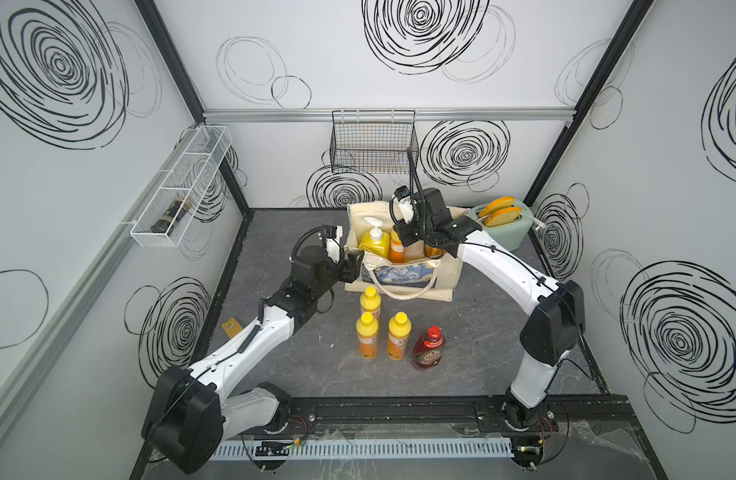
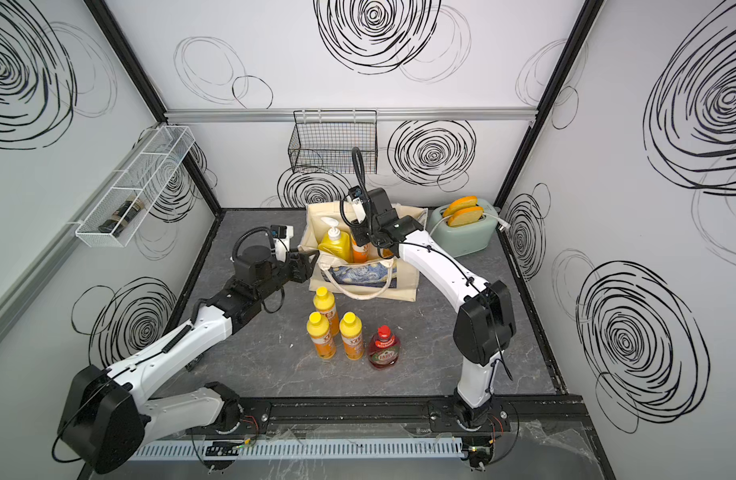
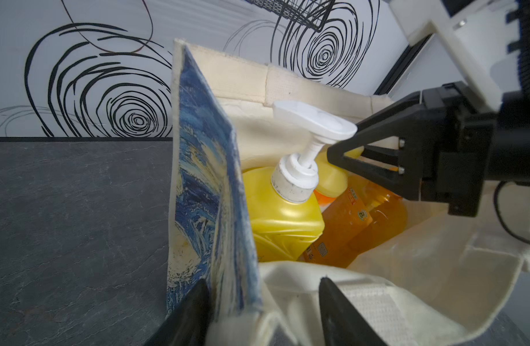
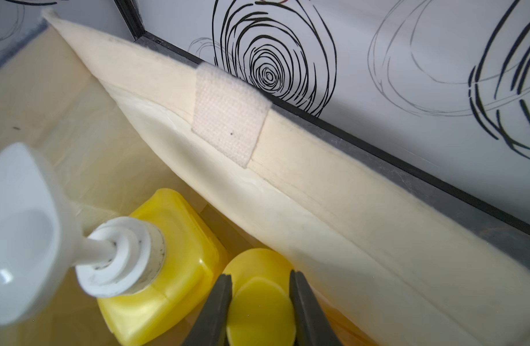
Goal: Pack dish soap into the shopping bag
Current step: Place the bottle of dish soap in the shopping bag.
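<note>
Toward the back of the bench (image 1: 295, 353) you have the shopping bag (image 1: 441, 278) standing open. Your left gripper (image 3: 263, 281) pinches the bag's near left corner, with one finger outside on the printed panel, the other inside, and cloth bunched between them. Your right gripper (image 4: 260, 275) reaches down into the bag, clamped on the cap of a small yellow bottle (image 4: 259, 317). That bottle is just beside the pump bottle (image 4: 167, 269) and close to a cloth wall. An orange bottle (image 3: 371, 221) sits in the bag on the held bottle's other side. Out front, well apart from both grippers, three more yellow bottles (image 1: 370, 301) (image 1: 367, 334) (image 1: 399, 334) and the red bottle (image 1: 429, 347) stand upright.
</note>
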Action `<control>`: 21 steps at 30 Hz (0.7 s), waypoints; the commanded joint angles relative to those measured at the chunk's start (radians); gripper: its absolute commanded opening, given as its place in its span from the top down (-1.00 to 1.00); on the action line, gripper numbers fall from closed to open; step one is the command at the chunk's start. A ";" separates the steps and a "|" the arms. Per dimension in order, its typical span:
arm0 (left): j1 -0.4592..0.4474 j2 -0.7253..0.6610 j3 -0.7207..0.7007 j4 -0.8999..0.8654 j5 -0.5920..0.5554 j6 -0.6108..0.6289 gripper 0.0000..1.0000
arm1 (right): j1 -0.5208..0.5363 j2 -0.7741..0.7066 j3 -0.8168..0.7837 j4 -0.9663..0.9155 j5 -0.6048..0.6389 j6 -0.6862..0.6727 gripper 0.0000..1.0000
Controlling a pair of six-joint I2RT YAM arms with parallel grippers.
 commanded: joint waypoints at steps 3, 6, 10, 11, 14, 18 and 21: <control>-0.012 -0.026 0.001 0.033 -0.003 0.016 -0.24 | -0.005 -0.011 -0.019 0.153 -0.008 0.003 0.99; -0.013 -0.027 -0.001 0.033 -0.003 0.016 -0.24 | -0.006 -0.007 -0.035 0.160 -0.007 0.004 0.91; -0.014 -0.027 0.001 0.033 -0.003 0.018 -0.27 | -0.005 0.003 -0.025 0.147 -0.012 0.006 0.55; -0.014 -0.028 0.001 0.033 -0.004 0.019 -0.28 | -0.006 0.002 -0.020 0.144 -0.014 0.006 0.46; -0.014 -0.030 -0.001 0.033 -0.006 0.018 -0.30 | -0.005 -0.013 0.002 0.124 -0.020 0.011 0.25; -0.014 -0.031 -0.001 0.033 -0.009 0.019 -0.32 | -0.003 -0.051 0.034 0.100 -0.030 0.013 -0.04; -0.014 -0.033 -0.003 0.035 -0.010 0.018 -0.35 | -0.002 -0.087 0.056 0.075 -0.062 0.017 -0.25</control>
